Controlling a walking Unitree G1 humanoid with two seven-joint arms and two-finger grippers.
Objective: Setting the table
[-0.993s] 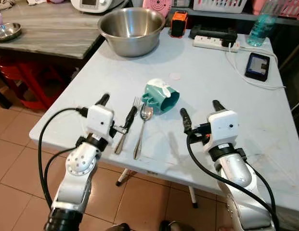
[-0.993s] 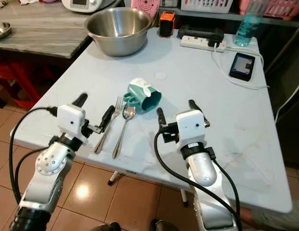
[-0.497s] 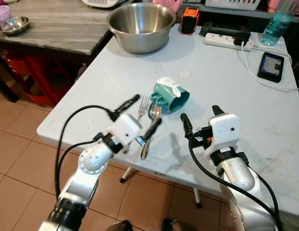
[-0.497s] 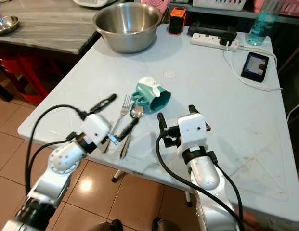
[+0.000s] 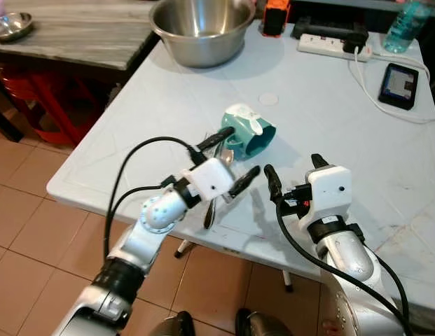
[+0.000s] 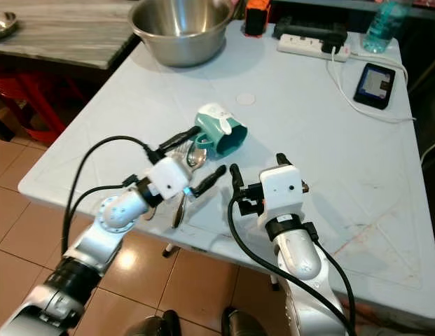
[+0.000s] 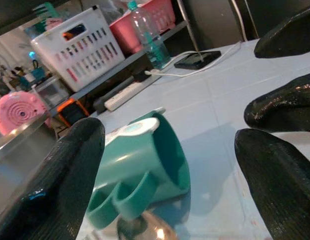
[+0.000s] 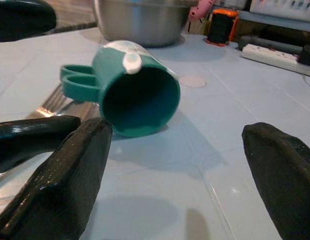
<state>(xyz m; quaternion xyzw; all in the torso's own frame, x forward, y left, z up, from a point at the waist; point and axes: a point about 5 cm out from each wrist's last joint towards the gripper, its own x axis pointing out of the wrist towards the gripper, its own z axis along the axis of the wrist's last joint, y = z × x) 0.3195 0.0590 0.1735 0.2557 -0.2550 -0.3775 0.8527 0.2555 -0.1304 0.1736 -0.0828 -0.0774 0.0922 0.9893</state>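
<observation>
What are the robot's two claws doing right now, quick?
Left gripper: open, empty, over the fork and spoon beside the cup.
Right gripper: open, empty.

The pale table carries a steel bowl, tipped teal mug, cutlery, power strip, and phone.

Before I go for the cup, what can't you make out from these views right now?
- Fork and spoon: in the head views the left gripper covers most of both, so their exact lie is unclear.
- Teal cup: its far side is hidden in both wrist views.
- Steel bowl: cut off by the top edge.
- Phone screen: too small to read.
</observation>
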